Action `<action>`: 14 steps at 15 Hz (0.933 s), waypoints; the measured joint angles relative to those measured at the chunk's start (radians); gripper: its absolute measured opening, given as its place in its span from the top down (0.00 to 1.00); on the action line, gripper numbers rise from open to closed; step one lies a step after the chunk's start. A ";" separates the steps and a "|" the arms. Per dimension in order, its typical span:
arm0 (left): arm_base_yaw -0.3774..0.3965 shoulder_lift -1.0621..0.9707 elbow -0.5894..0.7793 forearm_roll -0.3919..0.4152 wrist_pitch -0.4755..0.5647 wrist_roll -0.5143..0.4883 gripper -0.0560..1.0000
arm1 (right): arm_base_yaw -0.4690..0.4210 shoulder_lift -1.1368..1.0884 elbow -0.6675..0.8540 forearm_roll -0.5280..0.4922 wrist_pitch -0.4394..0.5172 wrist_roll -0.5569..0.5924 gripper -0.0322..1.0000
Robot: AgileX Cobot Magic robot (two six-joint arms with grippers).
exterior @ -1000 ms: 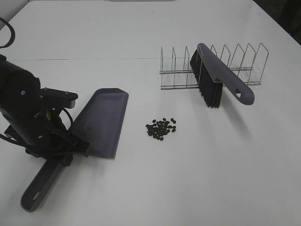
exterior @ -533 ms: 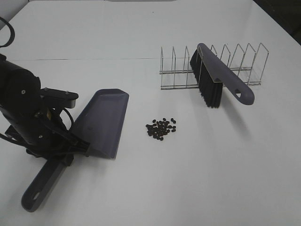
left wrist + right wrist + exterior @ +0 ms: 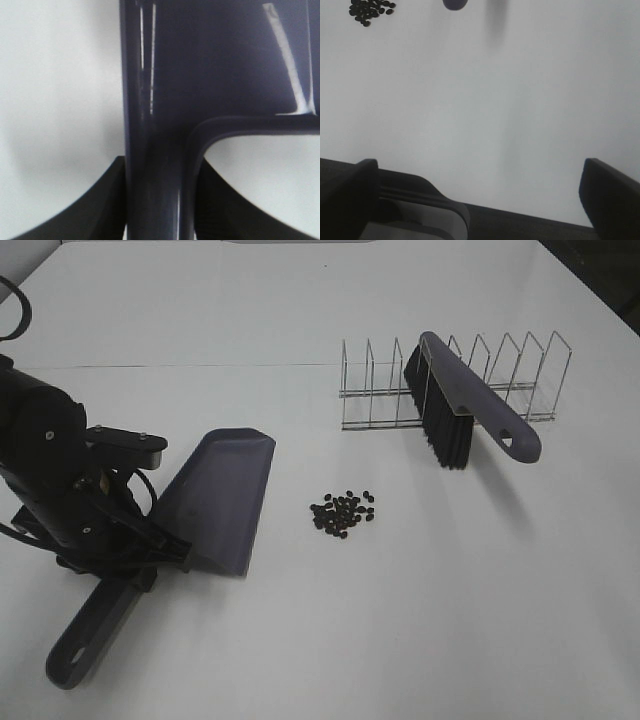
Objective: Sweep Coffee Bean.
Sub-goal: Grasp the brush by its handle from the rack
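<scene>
Coffee beans (image 3: 343,513) are lying clustered near the left gripper (image 3: 160,558), which is clamping the dustpan (image 3: 222,498) handle; right gripper (image 3: 482,175) is hanging spread, empty. Risk: dragged pan's wall scattering them.

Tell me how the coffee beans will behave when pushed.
The coffee beans are small, rounded and loose in a pile, so they will probably scatter and roll on the smooth table. Tiny, they likely need only a light stroke.
</scene>
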 joint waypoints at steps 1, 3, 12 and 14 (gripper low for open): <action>0.000 0.000 0.000 0.000 0.000 0.000 0.65 | 0.000 0.124 -0.090 0.007 0.012 0.000 0.02; 0.000 0.000 0.000 -0.007 0.000 0.000 0.65 | 0.000 0.495 -0.383 0.010 0.069 -0.023 0.02; 0.000 0.000 0.000 -0.025 0.019 0.000 0.65 | 0.000 1.281 -1.116 0.100 0.067 -0.082 0.02; 0.000 0.000 0.000 -0.025 0.024 0.000 0.65 | 0.000 1.380 -1.178 0.132 0.068 -0.103 0.02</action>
